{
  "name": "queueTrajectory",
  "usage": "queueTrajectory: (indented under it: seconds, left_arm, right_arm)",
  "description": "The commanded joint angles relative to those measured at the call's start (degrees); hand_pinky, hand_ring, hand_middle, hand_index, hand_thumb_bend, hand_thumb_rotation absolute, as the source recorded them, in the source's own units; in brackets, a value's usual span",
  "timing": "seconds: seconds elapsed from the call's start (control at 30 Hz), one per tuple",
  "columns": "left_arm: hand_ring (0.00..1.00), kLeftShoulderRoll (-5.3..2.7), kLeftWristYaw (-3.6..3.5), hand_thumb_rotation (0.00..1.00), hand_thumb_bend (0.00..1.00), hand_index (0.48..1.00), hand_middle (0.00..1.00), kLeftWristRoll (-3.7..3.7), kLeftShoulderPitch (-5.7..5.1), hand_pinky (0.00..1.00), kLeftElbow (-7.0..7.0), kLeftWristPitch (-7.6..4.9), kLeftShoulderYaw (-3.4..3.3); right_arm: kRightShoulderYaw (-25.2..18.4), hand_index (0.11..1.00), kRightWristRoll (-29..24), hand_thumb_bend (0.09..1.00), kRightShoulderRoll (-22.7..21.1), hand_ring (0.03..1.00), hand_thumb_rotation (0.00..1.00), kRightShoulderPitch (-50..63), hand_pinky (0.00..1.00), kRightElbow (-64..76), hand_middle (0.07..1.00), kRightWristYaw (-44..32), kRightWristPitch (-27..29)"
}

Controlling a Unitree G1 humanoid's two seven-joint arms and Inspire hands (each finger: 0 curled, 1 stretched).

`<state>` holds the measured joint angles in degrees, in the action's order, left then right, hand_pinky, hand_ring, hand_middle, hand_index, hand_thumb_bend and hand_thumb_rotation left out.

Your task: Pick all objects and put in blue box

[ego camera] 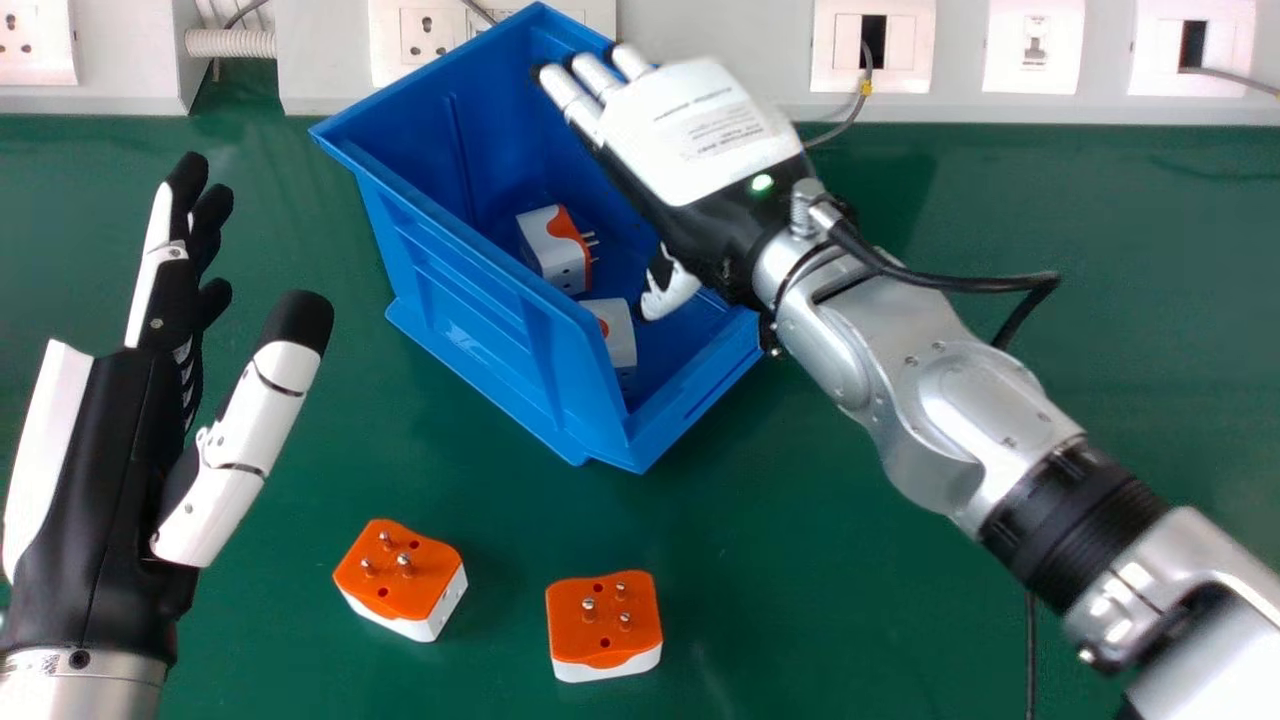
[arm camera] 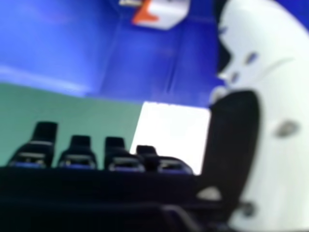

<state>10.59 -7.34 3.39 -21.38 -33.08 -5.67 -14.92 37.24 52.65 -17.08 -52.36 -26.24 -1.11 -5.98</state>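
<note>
My silvery-armed right hand [ego camera: 690, 130] is spread above the blue plastic box [ego camera: 480, 330], pinching nothing. Two orange-and-white plug adapters [ego camera: 553, 248] lie inside; two more [ego camera: 400, 580] remain on the green table [ego camera: 820, 600], so I judge myself halfway.

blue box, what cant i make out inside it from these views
- Part of the blue box's interior: head view, behind the right robot hand.
- Nearer adapter's lower side: head view, behind the box wall.
- One adapter: right hand view, blurred, cut off by the edge.
</note>
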Motion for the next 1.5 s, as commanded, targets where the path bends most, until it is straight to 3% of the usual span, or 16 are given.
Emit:
queueTrajectory:
  seconds: [0.0,0.2,0.33,0.47,0.63,0.93,1.1,1.27,1.47]
  left_arm:
    - [1.00,0.55,0.22,0.84,0.57,1.000,0.99,0.18,0.77,0.97,-0.08,-1.96,-0.11]
    - [1.00,0.84,-0.23,0.84,0.56,1.000,0.99,-0.27,0.90,0.97,0.64,-2.98,-0.31]
    - [1.00,0.98,-0.44,0.84,0.56,1.000,0.99,-0.51,0.88,0.97,0.47,-2.79,-0.36]
    - [1.00,1.02,-0.34,0.84,0.56,1.000,0.99,-0.38,1.14,0.97,0.47,-2.67,-0.08]
    - [1.00,0.88,-0.15,0.84,0.54,1.000,0.99,-0.15,1.15,0.97,0.85,-3.53,0.33]
    - [1.00,0.30,0.15,0.84,0.54,1.000,0.99,0.04,-1.47,0.97,0.25,-5.33,0.44]
    - [1.00,-0.44,0.50,0.84,0.54,1.000,0.99,0.57,-2.94,0.97,-0.24,-6.17,0.85]
    - [1.00,-1.44,0.85,0.84,0.53,1.000,1.00,1.63,-4.22,0.96,-1.50,-5.85,1.71]
    - [1.00,-1.49,0.87,0.84,0.53,1.000,1.00,1.89,-4.97,0.96,-1.09,-6.17,1.71]
  right_arm:
    - [-2.49,1.000,0.97,0.698,-1.91,1.000,0.02,1.39,0.96,6.60,1.000,-1.01,-0.76]
    - [-5.73,0.997,2.17,0.787,-5.58,1.000,0.03,6.79,0.99,18.36,1.000,-3.43,-1.54]
    - [-9.32,0.987,3.57,0.826,-8.49,1.000,0.05,12.79,1.00,30.54,1.000,-5.92,-1.83]
    - [-12.62,0.975,4.61,0.851,-10.45,1.000,0.05,18.55,1.00,40.64,1.000,-7.36,-1.30]
    - [-18.07,0.973,3.13,0.846,-11.26,1.000,0.05,26.36,1.00,50.03,1.000,-7.39,0.23]
    - [-27.57,0.929,-3.42,0.837,-8.76,0.984,0.04,46.77,0.98,62.41,0.976,-2.31,5.55]
    - [-29.81,0.846,-4.39,0.840,-5.63,0.906,0.05,57.65,0.84,65.78,0.895,1.09,8.16]
    - [-30.43,0.776,-4.57,0.857,-3.57,0.825,0.05,66.64,0.69,66.14,0.827,4.64,12.11]
    - [-32.15,0.739,-8.09,0.851,-5.47,0.784,0.08,72.21,0.63,61.42,0.789,7.07,20.63]
